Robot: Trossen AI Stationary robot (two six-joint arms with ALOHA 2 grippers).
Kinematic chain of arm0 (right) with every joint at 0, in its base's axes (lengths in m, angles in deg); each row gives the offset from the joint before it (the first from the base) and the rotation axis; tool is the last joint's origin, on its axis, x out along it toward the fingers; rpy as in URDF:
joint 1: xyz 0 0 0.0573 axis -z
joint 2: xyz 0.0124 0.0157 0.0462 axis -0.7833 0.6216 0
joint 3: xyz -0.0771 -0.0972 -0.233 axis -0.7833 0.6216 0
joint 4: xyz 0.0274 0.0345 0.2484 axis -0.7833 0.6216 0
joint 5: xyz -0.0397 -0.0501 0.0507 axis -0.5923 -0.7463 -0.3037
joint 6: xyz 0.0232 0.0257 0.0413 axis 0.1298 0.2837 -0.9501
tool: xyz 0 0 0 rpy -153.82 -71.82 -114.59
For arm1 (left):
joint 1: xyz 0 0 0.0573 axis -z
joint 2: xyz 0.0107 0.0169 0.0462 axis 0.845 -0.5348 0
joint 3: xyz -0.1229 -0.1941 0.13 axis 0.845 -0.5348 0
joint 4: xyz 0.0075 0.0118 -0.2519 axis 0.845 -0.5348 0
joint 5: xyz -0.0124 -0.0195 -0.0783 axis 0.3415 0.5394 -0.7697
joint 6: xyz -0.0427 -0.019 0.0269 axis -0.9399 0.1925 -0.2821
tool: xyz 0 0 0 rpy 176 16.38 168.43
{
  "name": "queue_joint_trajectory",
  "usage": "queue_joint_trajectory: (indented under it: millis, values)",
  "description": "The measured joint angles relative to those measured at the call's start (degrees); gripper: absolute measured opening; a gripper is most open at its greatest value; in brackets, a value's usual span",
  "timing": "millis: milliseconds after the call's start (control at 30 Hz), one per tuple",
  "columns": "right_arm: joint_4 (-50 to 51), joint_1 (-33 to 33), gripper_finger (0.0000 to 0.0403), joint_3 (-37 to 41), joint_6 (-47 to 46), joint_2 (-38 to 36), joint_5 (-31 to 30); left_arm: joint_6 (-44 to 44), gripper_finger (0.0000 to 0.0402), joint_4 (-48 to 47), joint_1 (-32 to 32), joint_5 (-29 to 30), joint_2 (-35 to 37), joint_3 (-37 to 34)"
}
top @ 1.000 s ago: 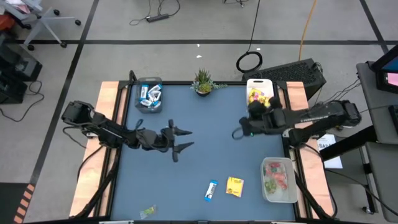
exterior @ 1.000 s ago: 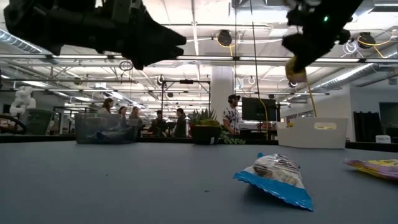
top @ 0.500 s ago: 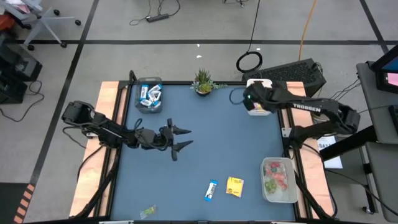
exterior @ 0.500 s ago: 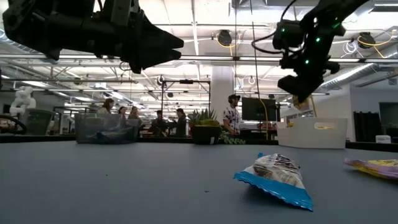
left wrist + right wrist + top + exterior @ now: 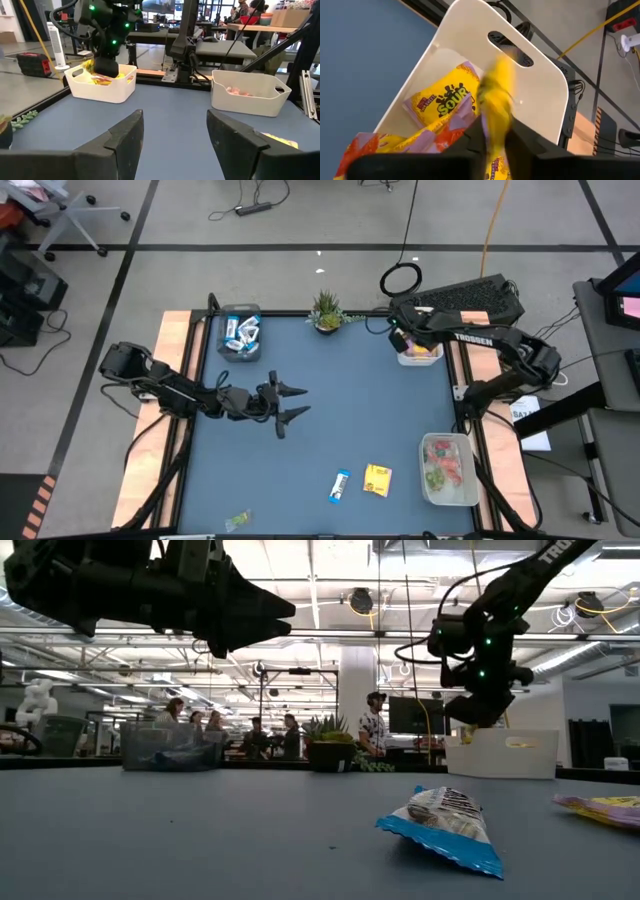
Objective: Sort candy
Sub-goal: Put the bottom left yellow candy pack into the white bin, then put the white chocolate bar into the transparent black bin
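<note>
Reaching in level from the surface's (image 5: 330, 410) left edge, the left arm is hanging above the blue top, well short of the white bin (image 5: 420, 352) at the far right corner. The left hand (image 5: 290, 405) is pointing toward the right edge with its two fingers (image 5: 125, 137) spread wide and nothing between them. A clear bin (image 5: 240, 335) of blue-and-white bars is sitting far to the left of the white bin, with a small potted plant (image 5: 326, 310) between the two along the far edge. Nearer the front edge, well away from the white bin, a blue-and-white bar (image 5: 340, 485) and a yellow packet (image 5: 377, 479) are lying side by side on the surface. The right arm is bending over from the right edge so that the right hand (image 5: 402, 340) is hanging directly above the white bin. Its fingers are standing only slightly apart, and a yellow candy packet (image 5: 496, 97) is showing between them, blurred; whether they are gripping it, I cannot tell. More yellow packets (image 5: 442, 102) are lying inside the white bin beneath it. A second white tray (image 5: 448, 470), holding red and green pieces, is sitting on the right side, toward the front from the white bin.
</note>
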Motion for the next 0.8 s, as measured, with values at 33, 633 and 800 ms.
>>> queue_joint_trajectory:
  millis: [33,633,800]
  values:
    - [0.18,0.0,0.0058,-0.19,0.06,0.0,0.02,0.0,0.0222,-0.12,0.0,0.0,0.0,0.0]
    - [12.98,-23.35,0.003,-8.21,-2.18,-10.92,10.51,4.83,0.0169,-3.28,3.72,0.02,0.0,-0.02]
    - [11.13,-38.34,0.0023,-8.17,-5.22,-10.07,16.07,5.04,0.0112,-5.93,5.29,0.0,0.0,-0.02]
